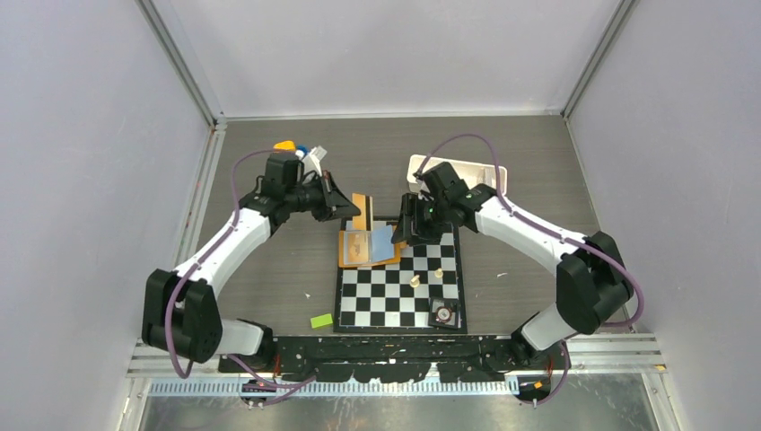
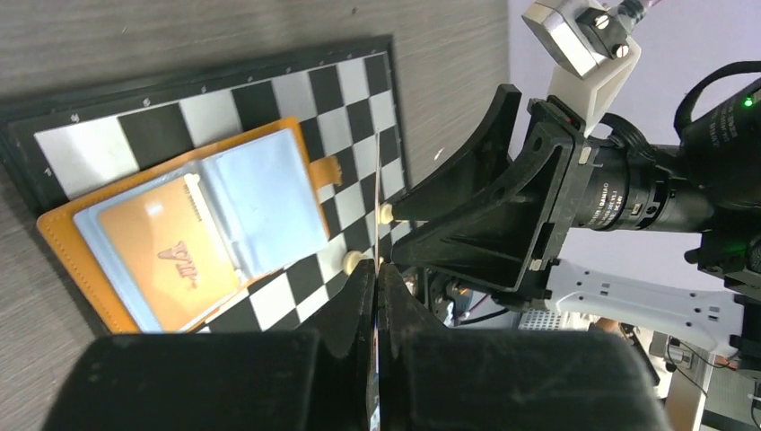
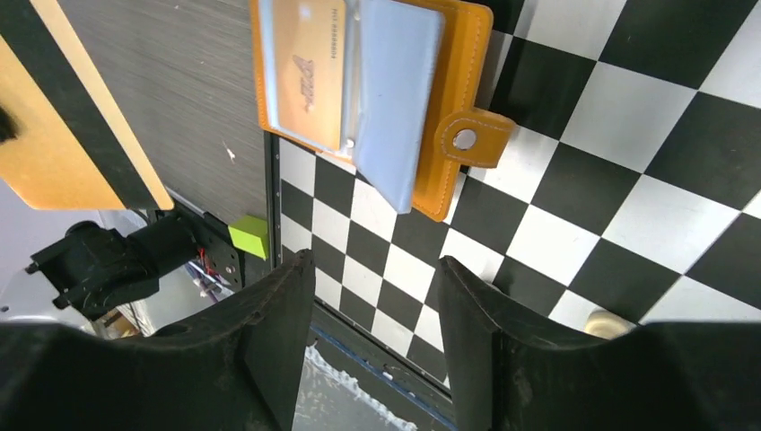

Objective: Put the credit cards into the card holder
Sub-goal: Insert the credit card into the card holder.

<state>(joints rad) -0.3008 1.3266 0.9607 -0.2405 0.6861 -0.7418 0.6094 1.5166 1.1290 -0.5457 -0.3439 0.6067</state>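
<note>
1. Overhead view: the card holder [image 1: 344,259] lies open on the far left corner of the chessboard [image 1: 399,301], its left edge over the table. An orange card [image 1: 357,248] sits in its left half. A light blue sleeve page lies across its right half. The left gripper [image 1: 352,208] hangs just to the far side of the holder, clamped on a tan card [image 1: 363,214] with a dark stripe, which it holds on edge. The right gripper [image 1: 406,229] hovers just right of the holder. A green block [image 1: 321,321] and a white tray [image 1: 415,167] lie well apart from all this.

2. Left wrist view: the fingers are pressed together with only the thin edge of the tan card [image 2: 378,197] between them, above the board and beside the holder [image 2: 63,238]. The orange card [image 2: 170,256] sits under a clear sleeve.

3. Right wrist view: the jaws stand apart with nothing between them, only bare squares below. The light blue sleeve page juts past the holder's near edge beside the snap strap [image 3: 476,139].

4. Progress, as we judge it: one card is sleeved. The tan card is not yet inserted, so lowering it into a pocket is what is left.
</note>
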